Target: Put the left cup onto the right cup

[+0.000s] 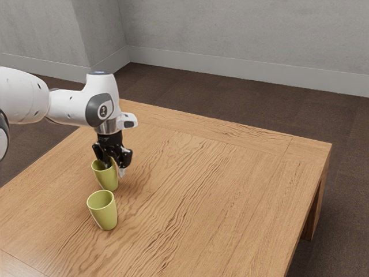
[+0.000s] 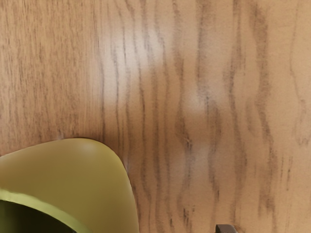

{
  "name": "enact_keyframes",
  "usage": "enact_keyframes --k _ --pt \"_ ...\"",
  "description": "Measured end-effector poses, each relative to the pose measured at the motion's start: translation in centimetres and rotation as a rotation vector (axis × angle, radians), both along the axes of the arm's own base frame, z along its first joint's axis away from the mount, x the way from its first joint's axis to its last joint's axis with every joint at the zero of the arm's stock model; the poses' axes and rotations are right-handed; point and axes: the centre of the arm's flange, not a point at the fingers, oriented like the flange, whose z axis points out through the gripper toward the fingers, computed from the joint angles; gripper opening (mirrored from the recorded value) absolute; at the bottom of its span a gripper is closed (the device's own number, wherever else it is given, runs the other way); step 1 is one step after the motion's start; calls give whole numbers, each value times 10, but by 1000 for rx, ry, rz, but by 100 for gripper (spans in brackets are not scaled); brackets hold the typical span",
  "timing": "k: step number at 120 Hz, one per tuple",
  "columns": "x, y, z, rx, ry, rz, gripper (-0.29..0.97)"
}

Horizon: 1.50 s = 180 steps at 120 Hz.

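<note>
I am looking at a wooden table (image 1: pixel 230 184) from the side. The white arm (image 1: pixel 63 107) comes in from the exterior view's left and points straight down at the left of the frame. Its black gripper (image 1: pixel 115 167) sits on the rim of the far cup (image 1: pixel 105 178), an olive-green tumbler left of centre. The fingers are wide apart, one dipping inside the cup and one outside it, straddling the wall on the side facing the exterior view's right. The cup is directly below the hand, a little to the left of the fingers. It looks slightly tilted, and I cannot tell whether its base touches the wood. The near cup (image 1: pixel 102 210), same colour and shape, stands upright just below it in the frame, closer to the camera, with a small gap between the two. In the wrist view the far cup (image 2: pixel 63 184) is a large blurred green curve beside the gripper, over the table's grain (image 2: pixel 204 97).
</note>
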Motion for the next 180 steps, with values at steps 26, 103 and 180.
enact_keyframes --k 26,103,180 --pt "-1 14 4 2 -4 23 -3" --pt "1 -3 65 23 -77 -11 -10" --pt "-10 -26 130 17 -119 -43 -10"
